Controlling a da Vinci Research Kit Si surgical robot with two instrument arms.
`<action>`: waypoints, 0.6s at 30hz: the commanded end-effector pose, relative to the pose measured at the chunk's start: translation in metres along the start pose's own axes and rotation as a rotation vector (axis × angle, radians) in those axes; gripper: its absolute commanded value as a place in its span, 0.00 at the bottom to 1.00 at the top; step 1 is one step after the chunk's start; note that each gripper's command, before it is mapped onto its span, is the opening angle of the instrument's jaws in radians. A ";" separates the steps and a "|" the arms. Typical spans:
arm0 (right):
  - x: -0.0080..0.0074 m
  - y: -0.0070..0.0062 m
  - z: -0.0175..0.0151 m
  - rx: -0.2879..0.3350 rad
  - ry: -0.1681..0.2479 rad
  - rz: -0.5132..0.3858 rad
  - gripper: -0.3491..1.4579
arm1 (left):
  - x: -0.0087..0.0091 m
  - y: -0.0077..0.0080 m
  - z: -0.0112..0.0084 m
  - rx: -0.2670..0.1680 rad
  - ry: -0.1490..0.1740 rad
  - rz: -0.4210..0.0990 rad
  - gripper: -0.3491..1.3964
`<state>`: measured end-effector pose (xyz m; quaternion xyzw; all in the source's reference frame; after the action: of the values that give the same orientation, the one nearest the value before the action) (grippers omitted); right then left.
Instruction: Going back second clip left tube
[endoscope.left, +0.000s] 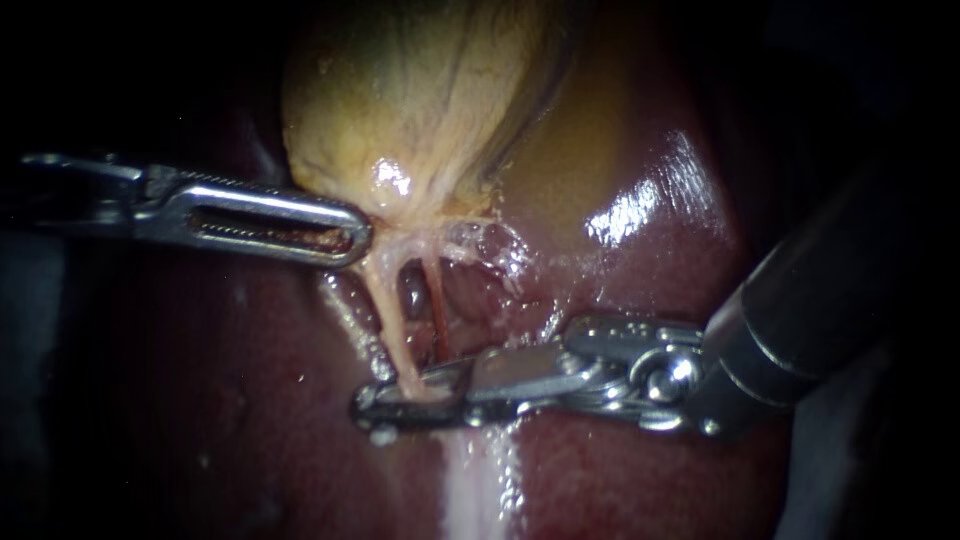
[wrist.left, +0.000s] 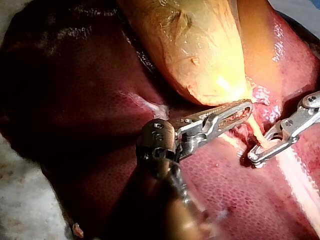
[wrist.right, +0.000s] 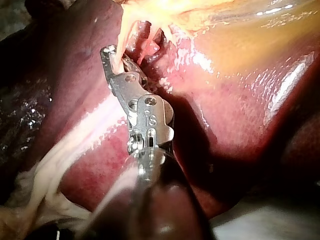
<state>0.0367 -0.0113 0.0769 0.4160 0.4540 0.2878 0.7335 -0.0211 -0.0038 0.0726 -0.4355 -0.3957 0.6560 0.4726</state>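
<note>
**A:** Left instrument (endoscope.left: 345, 232), pose?

**B:** Enters at 9 o'clock and runs nearly level toward centre. Slotted jaws pressed flat together, tip clenched on the lower edge of the gallbladder (endoscope.left: 420, 90). Gallbladder yellow and veined, filling 12 o'clock.

**A:** Right instrument (endoscope.left: 385, 405)?

**B:** Comes in from 3 o'clock. Thick dark shaft at the edge, then a bent metal wrist, with the jaws pointing toward 9 o'clock just below centre. Closed round the left tube (endoscope.left: 390, 320), touching it from both sides at its lower end.

**A:** Left tube, where exactly?

**B:** Pale and taut, stretching from the gallbladder's neck beside the left tip down toward 6 o'clock into the right jaws. Thinner red tube (endoscope.left: 437, 305) just beside it on the 3 o'clock side, outside the jaws.

**A:** Surface and surroundings?

**B:** Wet, dark red liver (endoscope.left: 620, 470) under everything, with glare at 2 o'clock. Whitish band (endoscope.left: 480, 490) from the right jaws down to 6 o'clock. In the left wrist view, a pale sheet (wrist.left: 20, 190) beyond the liver's edge, well apart from the jaws.

**A:** Anything hidden or unclear?

**B:** Left shaft lost in shadow at 9 o'clock, right shaft cut off at 3 o'clock. Outer edges black. Contents of the right jaws other than the tube impossible to make out. In the right wrist view, jaw tips partly hidden among pale strands and red folds.
</note>
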 end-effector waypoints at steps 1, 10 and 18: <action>0.0000 0.0000 0.0000 0.000 -0.003 -0.001 0.00 | 0.0000 0.0000 0.0000 0.000 0.000 0.000 0.00; -0.0001 0.0000 0.0001 0.004 -0.005 0.010 0.05 | -0.0001 0.0000 0.0000 0.000 0.000 0.000 0.00; 0.0008 0.0004 0.0009 -0.072 0.040 -0.089 0.46 | -0.0001 0.0000 -0.0001 0.000 0.000 0.000 0.00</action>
<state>0.0378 -0.0107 0.0771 0.3575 0.4777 0.2796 0.7522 -0.0210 -0.0039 0.0726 -0.4353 -0.3958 0.6562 0.4725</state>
